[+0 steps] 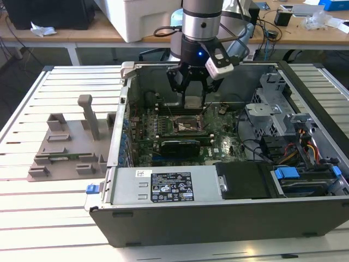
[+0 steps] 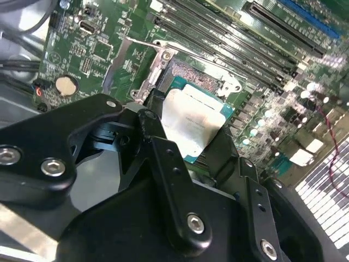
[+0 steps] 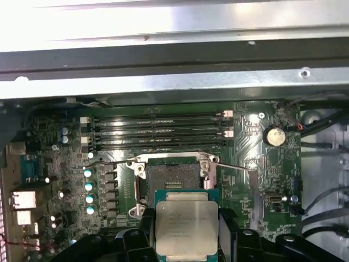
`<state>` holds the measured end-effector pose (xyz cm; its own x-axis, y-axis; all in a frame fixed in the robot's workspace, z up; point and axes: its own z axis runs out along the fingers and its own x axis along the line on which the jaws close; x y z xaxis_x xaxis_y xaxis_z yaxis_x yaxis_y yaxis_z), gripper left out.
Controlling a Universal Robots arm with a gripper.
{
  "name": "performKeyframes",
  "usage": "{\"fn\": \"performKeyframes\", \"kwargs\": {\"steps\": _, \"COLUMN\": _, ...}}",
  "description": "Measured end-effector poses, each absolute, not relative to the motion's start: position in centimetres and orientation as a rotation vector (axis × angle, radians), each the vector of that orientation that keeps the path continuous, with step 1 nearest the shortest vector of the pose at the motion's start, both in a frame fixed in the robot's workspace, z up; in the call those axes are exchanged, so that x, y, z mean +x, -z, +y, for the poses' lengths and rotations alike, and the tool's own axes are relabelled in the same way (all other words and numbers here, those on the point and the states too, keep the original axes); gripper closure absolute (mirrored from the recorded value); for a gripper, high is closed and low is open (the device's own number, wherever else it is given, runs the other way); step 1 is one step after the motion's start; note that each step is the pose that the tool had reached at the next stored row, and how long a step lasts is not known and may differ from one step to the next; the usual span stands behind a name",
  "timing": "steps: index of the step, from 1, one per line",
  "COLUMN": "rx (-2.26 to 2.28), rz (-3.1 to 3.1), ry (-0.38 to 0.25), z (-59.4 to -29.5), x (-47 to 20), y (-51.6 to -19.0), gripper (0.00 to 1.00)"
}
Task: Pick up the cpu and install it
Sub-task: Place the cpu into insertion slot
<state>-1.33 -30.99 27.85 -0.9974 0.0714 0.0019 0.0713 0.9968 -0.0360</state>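
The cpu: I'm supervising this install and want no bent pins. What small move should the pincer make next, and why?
Probably a slow, short descent toward the socket. The pincer is shut on the cpu, held level above the socket and apart from it; the socket's frame stands open and bare. Exact centring I cannot tell.

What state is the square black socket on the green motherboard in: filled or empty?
Empty: the square black socket shows bare, while the gripper holds the flat silver-topped cpu clear of it.
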Motion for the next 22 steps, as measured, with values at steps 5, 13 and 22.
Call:
{"fn": "performKeyframes", "kwargs": {"steps": 5, "rx": -0.348, "rz": -3.116, "ry": -0.058, "z": -30.99, "x": -1.33, "y": -27.84, "gripper": 0.45}}
{"fn": "performKeyframes", "kwargs": {"steps": 13, "rx": -0.59, "rz": -3.076, "ry": -0.059, "z": -30.99, "x": -1.33, "y": -27.84, "gripper": 0.45}}
{"fn": "performKeyframes", "kwargs": {"steps": 22, "rx": -0.794, "rz": -3.028, "ry": -0.059, "z": -30.99, "x": -1.33, "y": -27.83, "gripper": 0.45}}
